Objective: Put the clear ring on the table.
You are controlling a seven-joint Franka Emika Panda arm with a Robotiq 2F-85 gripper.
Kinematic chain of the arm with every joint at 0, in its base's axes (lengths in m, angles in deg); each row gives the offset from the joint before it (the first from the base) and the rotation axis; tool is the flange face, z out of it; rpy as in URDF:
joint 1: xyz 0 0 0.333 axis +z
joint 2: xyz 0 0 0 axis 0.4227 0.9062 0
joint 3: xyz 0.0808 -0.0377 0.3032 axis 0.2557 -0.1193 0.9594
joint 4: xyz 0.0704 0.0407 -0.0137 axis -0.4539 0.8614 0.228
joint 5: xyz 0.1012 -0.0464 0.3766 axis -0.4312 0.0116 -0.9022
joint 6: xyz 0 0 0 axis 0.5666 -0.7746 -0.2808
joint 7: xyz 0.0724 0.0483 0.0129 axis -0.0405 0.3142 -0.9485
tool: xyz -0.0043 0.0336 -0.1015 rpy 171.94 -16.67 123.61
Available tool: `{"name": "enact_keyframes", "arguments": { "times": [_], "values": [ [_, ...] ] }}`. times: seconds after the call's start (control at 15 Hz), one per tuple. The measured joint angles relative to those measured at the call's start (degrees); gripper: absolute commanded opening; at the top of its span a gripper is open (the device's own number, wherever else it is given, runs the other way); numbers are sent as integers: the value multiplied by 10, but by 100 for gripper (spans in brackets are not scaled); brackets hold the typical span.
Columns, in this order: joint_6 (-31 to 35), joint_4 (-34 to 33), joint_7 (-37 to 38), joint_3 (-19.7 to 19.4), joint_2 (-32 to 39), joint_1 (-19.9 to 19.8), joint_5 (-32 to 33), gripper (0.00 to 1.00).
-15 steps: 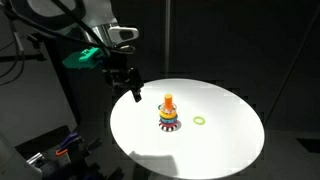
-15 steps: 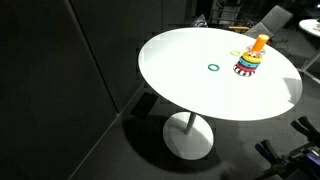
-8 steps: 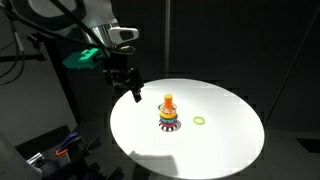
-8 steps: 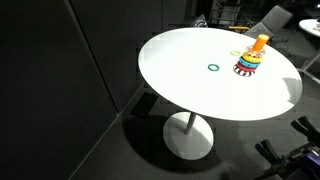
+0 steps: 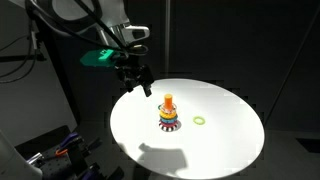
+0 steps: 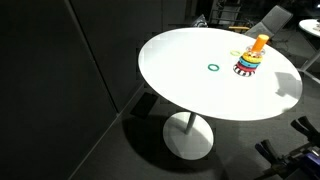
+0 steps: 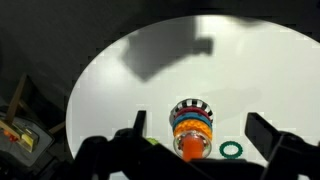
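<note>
**Gripper.** The gripper (image 5: 141, 86) hangs above the far left part of the table (image 5: 225, 150), higher than the ring stack (image 5: 168, 115) and to its left. In the wrist view its fingers (image 7: 262, 133) stand wide apart with nothing between them: released and empty.

**Task item.** The clear ring can only faintly be made out. It sits on the stack, at the foot of the orange top piece. The yellow-green ring (image 5: 199, 121) lies flat on the table to the right of the stack, apart from it.

**Hazards.**
- A colourless ring gives almost no outline, so the jaws could close on a coloured ring or on nothing.
- The orange top piece (image 7: 188, 147) stands proud of the stack. A descent slightly off centre could strike it and tip or slide the toy, which looks light.
- Since the ring is on the peg, an angled lift could drag the whole stack up with it.

**Edges and room.**
- The stack stands near the table's middle, well clear of every rim.
- Broad bare surface lies to the near side and to the right, ample for setting a ring down.
- The left rim lies closest to the gripper, with dark clutter (image 5: 60, 150) below it, so placement is better kept inward.
</note>
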Motion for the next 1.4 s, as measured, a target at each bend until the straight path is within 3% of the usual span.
{"name": "enact_keyframes", "arguments": {
  "times": [0.8,1.4],
  "values": [
    [184,-89,36,21,230,30,-101,100],
    [200,-114,36,31,268,29,-123,100]
  ]
}}
